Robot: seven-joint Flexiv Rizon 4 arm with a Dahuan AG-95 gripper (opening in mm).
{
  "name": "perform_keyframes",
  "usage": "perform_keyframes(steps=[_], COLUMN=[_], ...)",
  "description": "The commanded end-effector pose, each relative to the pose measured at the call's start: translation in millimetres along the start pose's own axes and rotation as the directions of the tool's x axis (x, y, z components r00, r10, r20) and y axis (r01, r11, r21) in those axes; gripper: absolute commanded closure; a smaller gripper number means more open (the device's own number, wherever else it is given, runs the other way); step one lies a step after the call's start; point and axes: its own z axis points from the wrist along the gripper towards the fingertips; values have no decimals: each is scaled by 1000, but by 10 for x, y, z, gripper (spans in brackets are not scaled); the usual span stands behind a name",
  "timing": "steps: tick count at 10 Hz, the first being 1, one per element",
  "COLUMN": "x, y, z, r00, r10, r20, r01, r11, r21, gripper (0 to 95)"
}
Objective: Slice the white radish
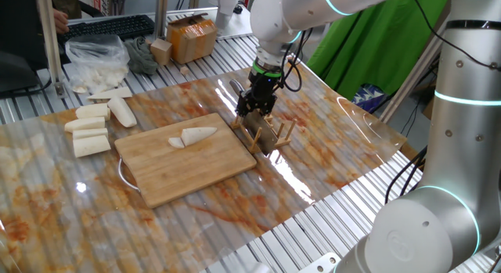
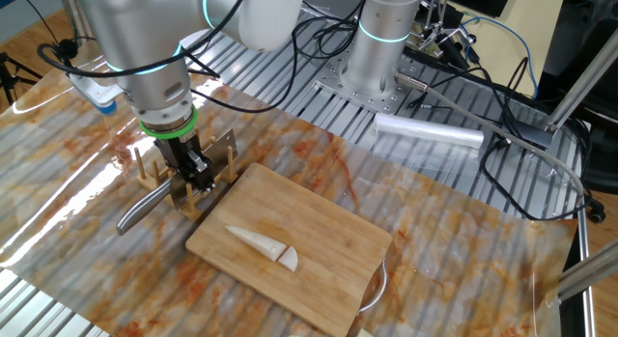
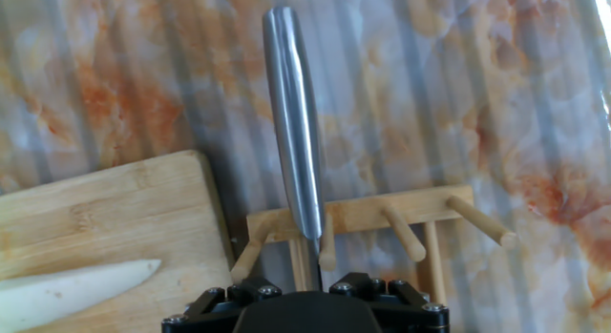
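Observation:
The white radish (image 1: 197, 135) lies on the bamboo cutting board (image 1: 188, 171), pointed tip toward the rack, with a cut-off piece (image 1: 176, 142) at its blunt end. The other fixed view shows the radish (image 2: 253, 239) and board (image 2: 323, 231) too. A steel-handled knife (image 3: 291, 114) rests in a wooden peg rack (image 3: 382, 215) beside the board. My gripper (image 1: 254, 109) is lowered onto the rack over the knife, whose handle (image 2: 145, 207) sticks out past it. The fingertips are hidden, so I cannot make out a grip. The radish tip (image 3: 86, 283) shows at the hand view's lower left.
Bigger white chunks (image 1: 90, 132) lie left of the board, with a clear plastic bag (image 1: 98, 60) of white pieces behind them. A cardboard box (image 1: 192, 38) and keyboard (image 1: 109, 26) stand at the back. A silver cylinder (image 2: 430, 134) lies near the arm's base.

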Motion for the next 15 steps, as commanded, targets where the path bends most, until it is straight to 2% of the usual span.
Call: perform_keyframes(steps=[1,7,10,13,14,15], x=[5,3,-6,-3,-3,-2], y=[-4,2,33,36,36,35], z=[-7,-2,87,91,90,89], r00=[1000,1000,1000,1000,999,999], r10=[-1,-15,-16,-28,-44,-51], r20=[3,8,9,6,2,4], r01=[1,16,16,28,44,51], r11=[1000,1000,1000,1000,999,999], r21=[1,-4,-4,-6,-5,-5], gripper=[380,380,380,380,760,950])
